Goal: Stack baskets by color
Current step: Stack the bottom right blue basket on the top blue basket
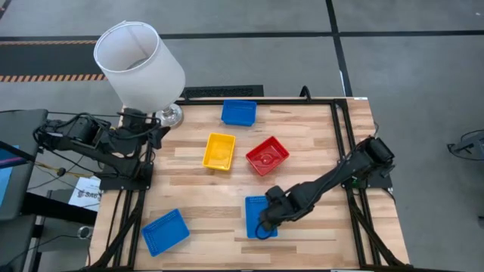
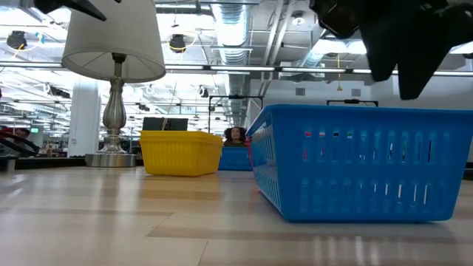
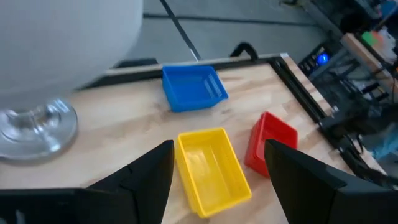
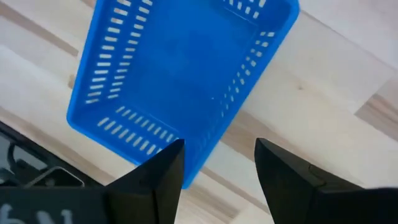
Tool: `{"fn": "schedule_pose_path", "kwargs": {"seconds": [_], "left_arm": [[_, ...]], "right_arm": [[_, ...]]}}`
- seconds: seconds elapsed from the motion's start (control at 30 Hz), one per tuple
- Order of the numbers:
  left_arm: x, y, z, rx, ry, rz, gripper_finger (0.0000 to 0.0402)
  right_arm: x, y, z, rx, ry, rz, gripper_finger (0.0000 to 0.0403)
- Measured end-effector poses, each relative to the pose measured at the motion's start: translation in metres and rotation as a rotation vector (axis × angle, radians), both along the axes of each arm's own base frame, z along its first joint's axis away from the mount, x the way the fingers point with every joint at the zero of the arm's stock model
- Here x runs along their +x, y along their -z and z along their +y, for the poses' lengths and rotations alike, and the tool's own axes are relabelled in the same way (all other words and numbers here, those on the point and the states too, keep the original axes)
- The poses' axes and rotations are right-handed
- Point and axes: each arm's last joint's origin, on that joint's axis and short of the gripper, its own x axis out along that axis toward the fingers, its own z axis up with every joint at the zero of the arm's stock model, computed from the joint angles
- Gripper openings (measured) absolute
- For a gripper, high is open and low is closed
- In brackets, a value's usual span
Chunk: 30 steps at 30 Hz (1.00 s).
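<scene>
Five baskets rest flat on their bottoms on the wooden table: a blue one at the far edge, a yellow one and a red one in the middle, a blue one near left, and a blue one near centre. My right gripper hangs open, pointing down, just above this last basket. Its fingers stand on either side of one long wall near a corner without touching it. My left gripper waits open at the table's left edge, looking toward the yellow basket.
A lamp with a white shade and a silver foot stands at the far left corner, next to the left arm. A black frame runs along the table's right and far edges. Bare wood lies between the two near blue baskets.
</scene>
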Motion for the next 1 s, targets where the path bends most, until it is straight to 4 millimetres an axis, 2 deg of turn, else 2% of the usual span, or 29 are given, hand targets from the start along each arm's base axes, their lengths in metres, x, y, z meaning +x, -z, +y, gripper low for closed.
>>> {"fn": "schedule_pose_path", "kwargs": {"seconds": [0.17, 0.37, 0.53, 0.7, 0.8, 0.97, 1.0], "left_arm": [[-0.001, -0.001, 0.002, 0.084, -0.022, 0.018, 0.0238], [-0.001, -0.001, 0.002, 0.097, -0.023, 0.024, 0.0238], [-0.001, -0.001, 0.002, 0.098, -0.023, 0.026, 0.0238], [-0.001, -0.001, 0.002, 0.108, -0.034, 0.021, 0.0238], [-0.001, -0.001, 0.002, 0.109, -0.035, 0.022, 0.0238], [-0.001, -0.002, 0.002, 0.128, -0.027, 0.036, 0.0238], [-0.001, -0.002, 0.002, 0.129, -0.028, 0.035, 0.0238]], "right_arm": [[0.006, 0.008, 0.003, 0.013, 0.041, 0.003, 0.0215], [0.008, 0.019, 0.003, -0.006, 0.053, 0.040, 0.0214], [0.012, 0.041, 0.003, -0.044, 0.008, 0.107, 0.0207], [0.020, 0.052, 0.003, -0.041, -0.006, 0.092, 0.0194], [0.021, 0.051, 0.001, -0.042, -0.001, 0.093, 0.0160], [0.019, 0.043, -0.005, -0.045, -0.002, 0.092, 0.0028], [0.019, 0.039, -0.006, -0.045, -0.018, 0.081, 0.0018]]}}
